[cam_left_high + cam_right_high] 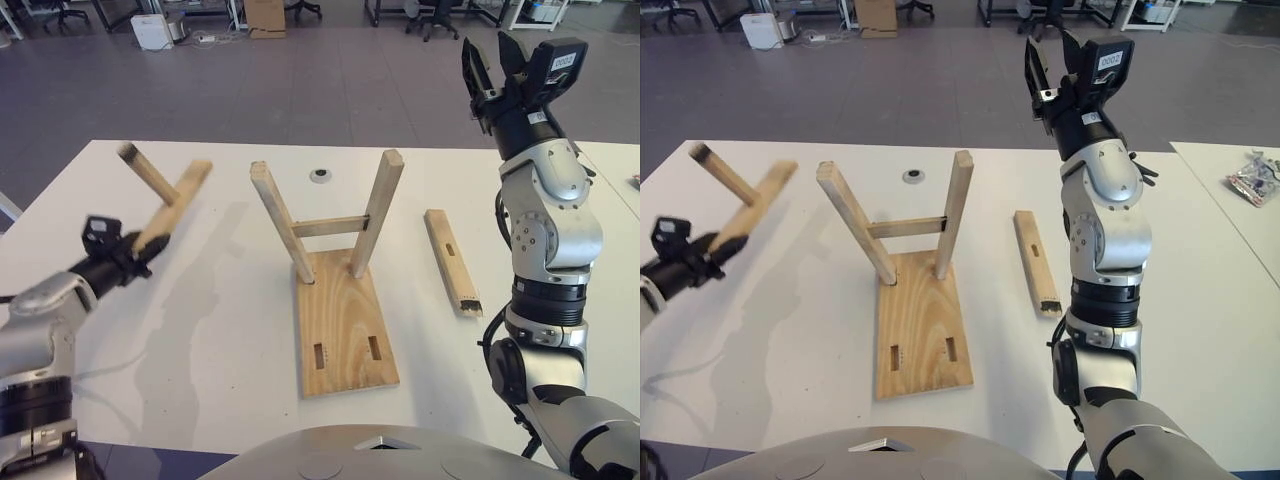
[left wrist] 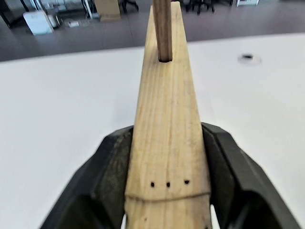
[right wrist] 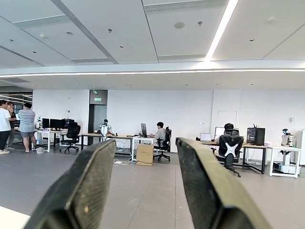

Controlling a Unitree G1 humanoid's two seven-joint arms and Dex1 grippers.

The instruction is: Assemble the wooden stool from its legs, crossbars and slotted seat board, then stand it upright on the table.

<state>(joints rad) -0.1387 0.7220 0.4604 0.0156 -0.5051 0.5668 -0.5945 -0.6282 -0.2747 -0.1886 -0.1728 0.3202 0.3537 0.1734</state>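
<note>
The pale wooden leg (image 1: 178, 200), judged stiff and light, with a crossbar (image 1: 146, 170) pegged in, is clamped near its end by the left end effector (image 2: 166, 131), above the bench (image 1: 200, 330). The seat board (image 1: 345, 325) lies centrally, two legs fitted. The right end effector (image 1: 493, 62) is raised, spread open, empty.

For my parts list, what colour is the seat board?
Seat board: light tan wood; left eye view.
</note>
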